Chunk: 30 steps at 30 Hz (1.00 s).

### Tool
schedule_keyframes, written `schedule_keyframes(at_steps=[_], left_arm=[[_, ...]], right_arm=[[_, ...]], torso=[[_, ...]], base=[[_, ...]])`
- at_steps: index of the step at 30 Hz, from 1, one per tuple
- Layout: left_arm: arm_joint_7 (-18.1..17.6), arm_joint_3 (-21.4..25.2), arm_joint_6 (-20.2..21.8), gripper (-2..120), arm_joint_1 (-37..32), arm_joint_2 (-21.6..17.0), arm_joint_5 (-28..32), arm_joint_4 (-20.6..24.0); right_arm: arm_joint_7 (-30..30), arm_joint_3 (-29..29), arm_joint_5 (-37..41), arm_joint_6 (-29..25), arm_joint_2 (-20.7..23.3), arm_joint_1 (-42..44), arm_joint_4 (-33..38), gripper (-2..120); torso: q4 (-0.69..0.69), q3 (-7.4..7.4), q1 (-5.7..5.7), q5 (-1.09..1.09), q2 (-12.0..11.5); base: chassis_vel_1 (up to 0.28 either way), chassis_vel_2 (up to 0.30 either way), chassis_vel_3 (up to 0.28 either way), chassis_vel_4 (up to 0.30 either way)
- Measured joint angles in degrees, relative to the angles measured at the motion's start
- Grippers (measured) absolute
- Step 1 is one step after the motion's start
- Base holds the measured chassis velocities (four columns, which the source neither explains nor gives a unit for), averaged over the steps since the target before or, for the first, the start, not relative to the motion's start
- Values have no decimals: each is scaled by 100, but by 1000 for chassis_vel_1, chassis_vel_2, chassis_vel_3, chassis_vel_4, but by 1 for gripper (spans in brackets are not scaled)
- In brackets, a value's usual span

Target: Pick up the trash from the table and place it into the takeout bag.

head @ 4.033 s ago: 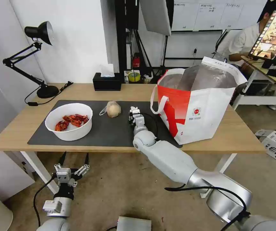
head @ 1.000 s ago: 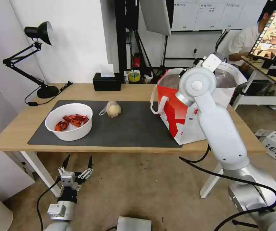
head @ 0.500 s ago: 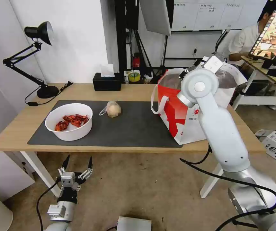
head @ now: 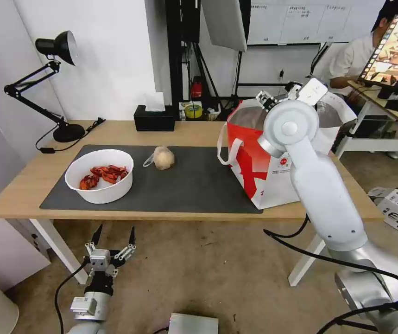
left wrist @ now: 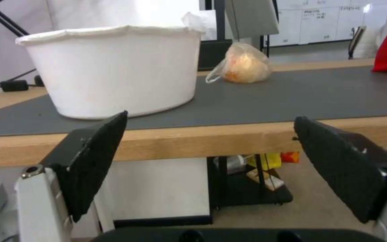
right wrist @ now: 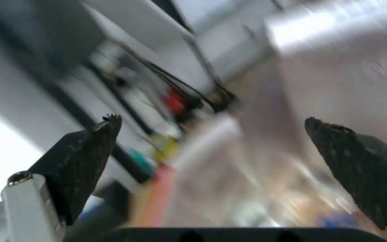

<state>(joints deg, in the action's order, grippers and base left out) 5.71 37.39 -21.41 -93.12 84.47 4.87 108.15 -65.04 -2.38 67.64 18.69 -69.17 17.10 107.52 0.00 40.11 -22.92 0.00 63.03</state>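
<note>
Light-wood long tabletop [head: 194, 132] on white legs carries a large dark grey mat [head: 199, 185]. On the mat's left part sits a white round bowl [head: 99, 176] w/ red crayfish shells inside; just right of it and a bit farther back lies a small knotted clear bag w/ a beige lump [head: 161, 157], apart from the bowl. At the mat's right end stands a large boxy white takeout bag [head: 273, 160] w/ red panel, white loop handles and silver foil lining — its mouth is open and upright.

Right arm is raised in front of the bag, elbow joint covering part of the bag's top; right claw [right wrist: 211, 161] is up by the bag's rim, near the far side. In the right wrist view its two black fingers [right wrist: 90, 151] are spread wide w/ nothing between them; the background there is too blurred to read beyond silver foil.

Left claw [head: 114, 234] is at about tabletop height, just in front of the tabletop's near edge, before the bowl, pointing forward. Left wrist view shows its black pads [left wrist: 92, 154] wide apart, nothing gripped — bowl and knotted bag visible beyond on the mat.
</note>
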Motion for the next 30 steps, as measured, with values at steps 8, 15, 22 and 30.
schedule_keyframes(at_steps=[8, 15, 22, 30], left_arm=[[1, 13, -4, 100, 18, 18, -12, -1], [1, 24, -4, 100, 32, 15, -15, -2], [1, -8, -5, 100, 68, 11, -16, -1], [1, 19, -69, 100, 50, 121, -15, -21]], right_arm=[[2812, 268, -811, -937, 676, 461, 807, 100], [4679, 129, -1634, -1439, 1510, 1332, 1354, 100], [5702, -354, -3329, -1922, 2352, 2922, 1769, 100], [4965, -835, -4527, -1783, 2341, 4345, 2143, 100]], torso=[[-1, 0, 0, 0, 0], [0, -1, 0, 1, 0], [5, -1, 0, 3, 0], [0, -1, 1, 0, 0]], base=[[0, 0, 0, 0], [0, 0, 0, 0], [0, 0, 0, 0], [0, 0, 0, 0]])
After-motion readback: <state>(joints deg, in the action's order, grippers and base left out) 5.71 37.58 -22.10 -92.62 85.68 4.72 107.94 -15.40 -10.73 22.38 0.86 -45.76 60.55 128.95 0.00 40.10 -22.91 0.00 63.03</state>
